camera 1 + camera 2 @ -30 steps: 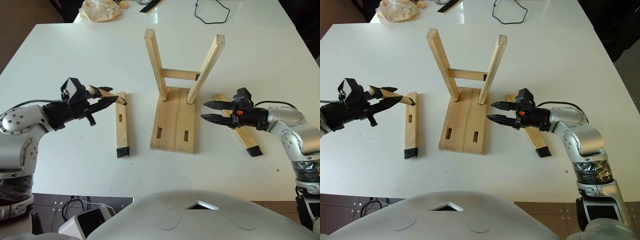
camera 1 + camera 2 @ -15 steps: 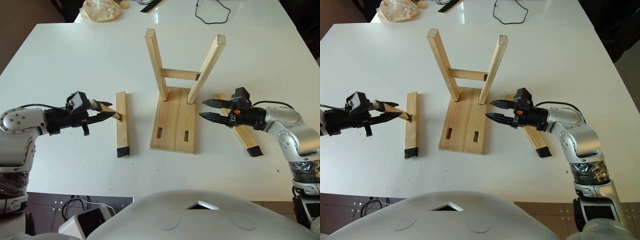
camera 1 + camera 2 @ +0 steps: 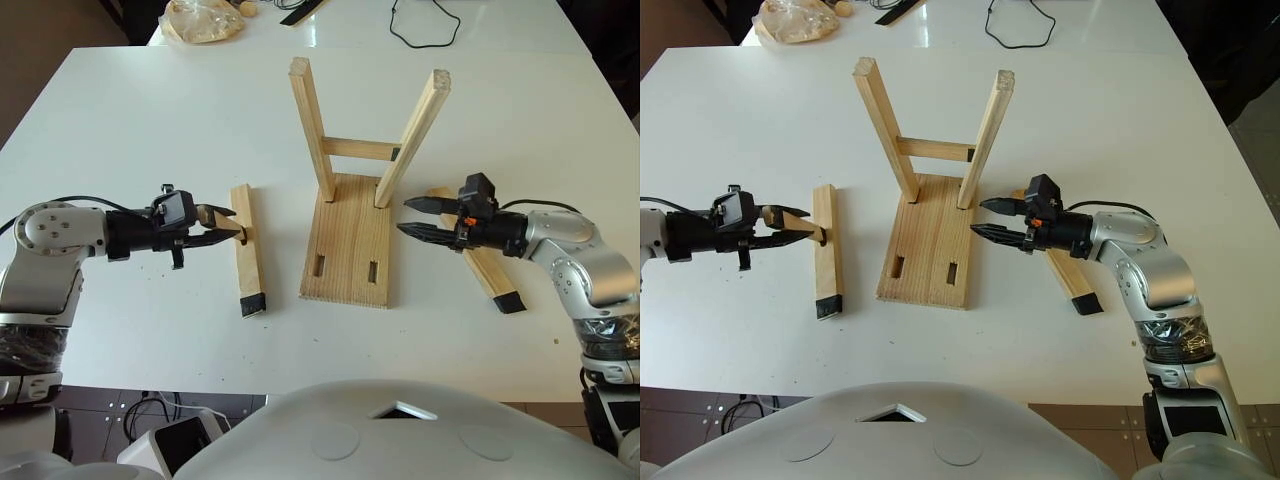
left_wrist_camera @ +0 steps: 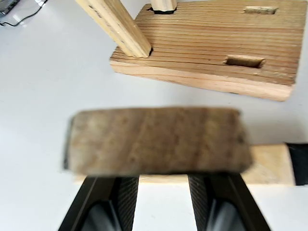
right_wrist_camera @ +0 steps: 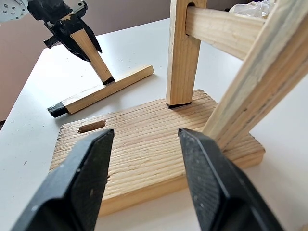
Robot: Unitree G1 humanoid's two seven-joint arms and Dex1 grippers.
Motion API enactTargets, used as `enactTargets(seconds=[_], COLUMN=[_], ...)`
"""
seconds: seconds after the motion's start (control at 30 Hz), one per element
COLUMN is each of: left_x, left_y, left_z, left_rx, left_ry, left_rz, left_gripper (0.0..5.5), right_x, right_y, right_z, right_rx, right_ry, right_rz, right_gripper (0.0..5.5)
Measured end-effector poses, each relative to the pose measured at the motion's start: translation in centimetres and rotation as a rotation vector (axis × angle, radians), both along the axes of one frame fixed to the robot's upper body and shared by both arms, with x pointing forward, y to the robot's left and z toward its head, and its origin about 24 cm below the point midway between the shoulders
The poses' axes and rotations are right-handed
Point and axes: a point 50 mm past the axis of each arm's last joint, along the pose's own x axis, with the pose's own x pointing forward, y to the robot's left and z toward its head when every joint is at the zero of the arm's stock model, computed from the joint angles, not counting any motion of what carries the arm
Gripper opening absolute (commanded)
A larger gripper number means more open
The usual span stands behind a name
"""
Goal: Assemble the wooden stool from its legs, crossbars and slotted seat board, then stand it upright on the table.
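The slotted seat board [image 3: 345, 240] lies flat mid-table, with two legs [image 3: 312, 130] standing in it, joined by a crossbar [image 3: 358, 149]. A loose leg [image 3: 247, 260] lies to its left. My left gripper [image 3: 225, 227] is shut on a short crossbar [image 4: 156, 140], held tilted with its far tip touching the loose leg at its slot [image 5: 107, 81]. My right gripper [image 3: 408, 217] stands open just right of the board, near the base of the right standing leg. A second loose leg [image 3: 490, 275] lies under that arm.
A plastic bag [image 3: 203, 18] and a black cable [image 3: 425, 25] lie on the table behind. Two empty slots [image 3: 345, 267] show in the board's near half. White tabletop [image 3: 150, 120] stretches to both sides and in front.
My left gripper has come down and to the right with the crossbar, bringing its tip onto the loose leg, which has turned slightly. The right gripper has edged a little toward the board.
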Motion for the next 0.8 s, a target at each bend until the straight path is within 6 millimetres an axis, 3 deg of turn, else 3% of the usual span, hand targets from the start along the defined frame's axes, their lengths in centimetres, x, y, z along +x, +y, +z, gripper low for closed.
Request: enactTargets(seconds=[0.37,0.8], left_x=[-0.7,-0.2], left_y=[-0.7,-0.8], left_z=[0.1,-0.4], left_rx=[0.021,0.038], left_ry=[0.118,0.117], left_rz=[-0.05,-0.117], left_gripper=[1.29,1.29], right_x=[0.1,0.2], right_y=[0.1,0.3], right_z=[0.0,-0.6], right_rx=[-0.012,-0.029], right_ry=[-0.014,0.002], right_rz=[-0.001,0.012], right_gripper=[2.47,2.47])
